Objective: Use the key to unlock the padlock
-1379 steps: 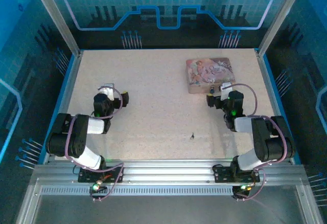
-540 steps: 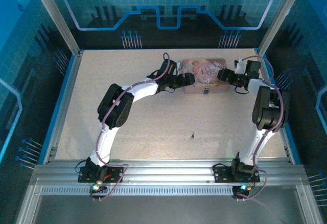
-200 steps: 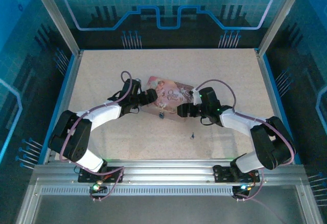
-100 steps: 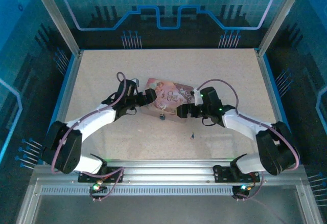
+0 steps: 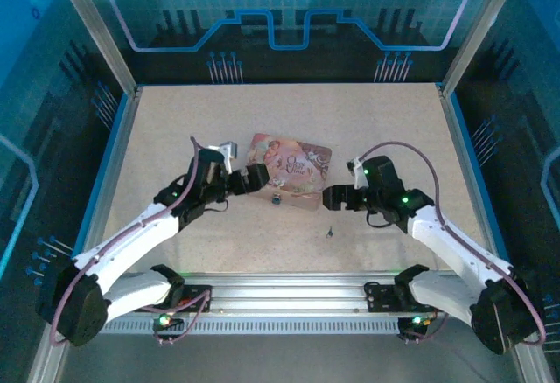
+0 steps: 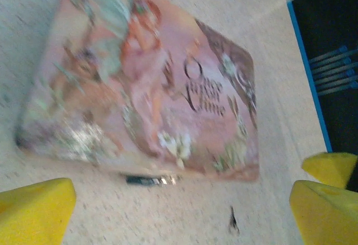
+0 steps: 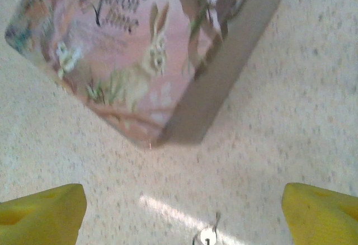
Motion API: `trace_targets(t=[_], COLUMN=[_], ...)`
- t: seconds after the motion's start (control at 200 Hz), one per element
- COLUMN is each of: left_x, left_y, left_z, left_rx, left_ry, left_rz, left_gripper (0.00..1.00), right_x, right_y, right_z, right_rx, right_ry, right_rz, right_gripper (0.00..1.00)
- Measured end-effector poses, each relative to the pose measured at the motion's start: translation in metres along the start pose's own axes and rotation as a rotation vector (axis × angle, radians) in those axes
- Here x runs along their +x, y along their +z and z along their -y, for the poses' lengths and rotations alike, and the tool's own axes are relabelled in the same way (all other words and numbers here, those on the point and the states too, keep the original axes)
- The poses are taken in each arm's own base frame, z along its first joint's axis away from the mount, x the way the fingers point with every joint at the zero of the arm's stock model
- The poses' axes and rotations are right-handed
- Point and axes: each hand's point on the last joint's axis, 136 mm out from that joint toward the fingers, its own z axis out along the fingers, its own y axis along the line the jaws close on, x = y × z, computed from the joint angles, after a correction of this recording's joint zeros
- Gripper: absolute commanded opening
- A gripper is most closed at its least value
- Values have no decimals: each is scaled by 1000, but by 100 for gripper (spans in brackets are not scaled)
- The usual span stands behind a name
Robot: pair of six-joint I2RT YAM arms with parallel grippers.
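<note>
The padlock (image 5: 277, 198) is a tiny dark blue thing hanging at the near side of the pink picture tin (image 5: 291, 166). In the left wrist view the padlock (image 6: 148, 179) is a blurred dark and silver bar under the tin's (image 6: 151, 83) edge. On the table in front of the tin lies the key (image 5: 330, 231), small and dark. My left gripper (image 5: 254, 179) stands open just left of the tin, its yellow fingertips (image 6: 34, 212) wide apart. To the tin's right my right gripper (image 5: 332, 198) is open, and the key (image 7: 208, 235) lies on the table below its fingertips (image 7: 40, 212).
The speckled table (image 5: 175, 129) is walled by blue panels and metal posts. The tin sits near the middle, turned slightly. A metal rail (image 5: 289, 295) with both arm bases runs along the near edge.
Both grippers have drawn back from the tin's sides, the left to the left and the right toward the near right. The tin has stayed in place.
</note>
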Motion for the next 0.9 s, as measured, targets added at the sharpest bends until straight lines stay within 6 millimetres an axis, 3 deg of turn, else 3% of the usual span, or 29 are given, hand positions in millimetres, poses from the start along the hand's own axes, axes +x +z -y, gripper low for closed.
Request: trace_targets(t=[0.24, 0.355, 0.59, 0.9], left_x=[69, 81, 87, 81], left_y=[9, 16, 29, 31], left_z=[-10, -8, -1, 3], left_rx=[0, 2, 21, 35], left_ry=[-44, -61, -76, -76], left_rz=[-136, -161, -165, -140], left_gripper=[99, 99, 99, 99], right_x=[73, 94, 102, 101], right_y=[11, 20, 39, 52], right_z=[8, 13, 8, 13], right_rx=[55, 72, 84, 119], right_ry=[30, 68, 119, 174], right_rz=[-189, -242, -275, -271], right_gripper=[78, 73, 64, 52])
